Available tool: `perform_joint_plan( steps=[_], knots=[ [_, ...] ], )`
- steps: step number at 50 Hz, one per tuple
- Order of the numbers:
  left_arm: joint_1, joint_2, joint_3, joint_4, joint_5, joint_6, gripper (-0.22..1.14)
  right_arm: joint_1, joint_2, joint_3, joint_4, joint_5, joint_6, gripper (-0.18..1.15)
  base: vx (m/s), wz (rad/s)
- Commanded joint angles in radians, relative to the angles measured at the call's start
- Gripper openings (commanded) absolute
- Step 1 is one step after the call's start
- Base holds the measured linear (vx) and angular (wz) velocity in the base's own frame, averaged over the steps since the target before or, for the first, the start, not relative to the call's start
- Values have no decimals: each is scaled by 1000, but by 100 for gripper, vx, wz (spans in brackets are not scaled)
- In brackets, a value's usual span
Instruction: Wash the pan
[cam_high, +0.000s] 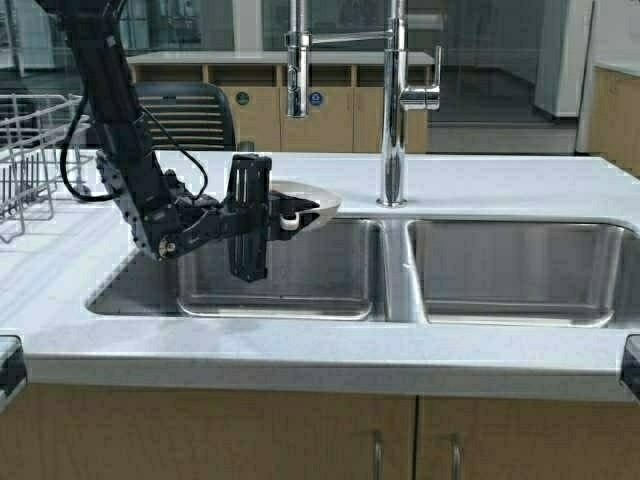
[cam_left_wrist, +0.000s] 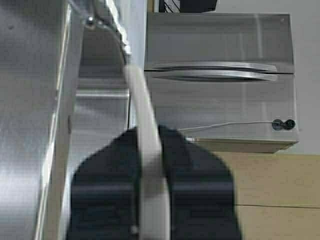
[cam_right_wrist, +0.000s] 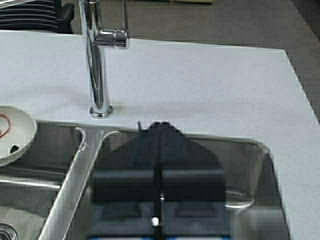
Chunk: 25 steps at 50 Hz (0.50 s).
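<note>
The pan (cam_high: 305, 203) sits just left of centre in the high view, held over the back edge of the left sink basin (cam_high: 285, 265), its rim seeming to overlap the table (cam_high: 500, 180) behind it; whether it rests on that edge or hangs just above it cannot be told. It lies close to level, open side up, the red squiggle showing inside it at the left edge of the right wrist view. Its long axis runs left to right across the high view: the short stub handle points toward the left of the frame, into the left hand (cam_high: 272, 218), and the bowl toward the faucet (cam_high: 393, 110) at upper centre. The left hand is clenched on the pan, one finger either side of the thin white edge, as the left wrist view shows. That hold is narrow and out at one end, so the likely trouble is the pan twisting or slipping once water adds weight, dropping it into the basin. A swing toward the spout could also knock the rim against the faucet column. The right hand (cam_right_wrist: 158, 200) hangs over the right basin, fingers pressed together on nothing.
</note>
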Motion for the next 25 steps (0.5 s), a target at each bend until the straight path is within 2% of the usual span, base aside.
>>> perform_joint_plan(
  steps=[1,15,25],
  knots=[
    [-6,-87,26,14,-57,0,2,2,-18,-9,0,-3,2,7,20,14],
    [-52,-161,156,44,-115,-43,2,2,-17,-15,0,-5,2,7,20,15],
    [-129,-192,252,44,-181,-41,2,15,-2,-14,2,-5,2,7,16,9]
  ],
)
